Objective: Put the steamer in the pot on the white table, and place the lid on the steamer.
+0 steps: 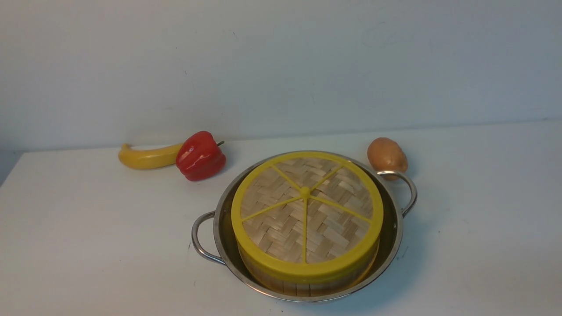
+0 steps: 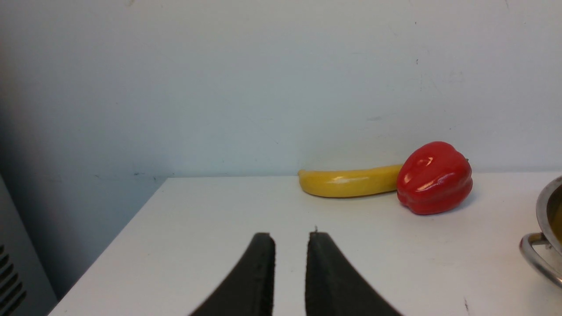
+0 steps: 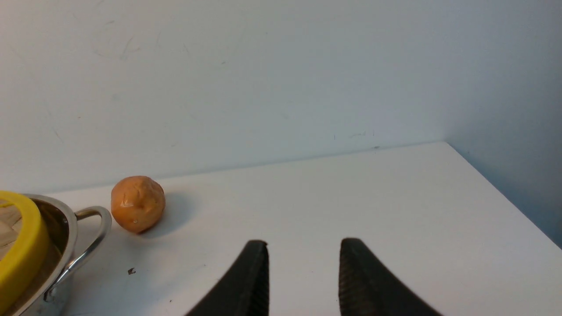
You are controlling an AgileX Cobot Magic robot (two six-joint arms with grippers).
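The pot [image 1: 396, 228] stands on the white table [image 1: 88, 245] at front centre. The steamer [image 1: 298, 287] sits inside it; only its side wall shows. The lid [image 1: 307, 210] lies flat on the steamer and hides its inside. Neither gripper shows in the front view. My left gripper [image 2: 290, 237] is empty, its fingers a narrow gap apart, over bare table left of the pot [image 2: 544, 210]. My right gripper [image 3: 303, 243] is open and empty over bare table right of the pot [image 3: 70, 237], where the lid's yellow rim [image 3: 22, 250] also shows.
A yellow banana [image 1: 147, 157] and a red pepper [image 1: 199, 156] lie at the back left of the pot. A brown potato [image 1: 386, 156] sits by the pot's back right handle [image 1: 410, 188]. A wall runs along the table's far edge.
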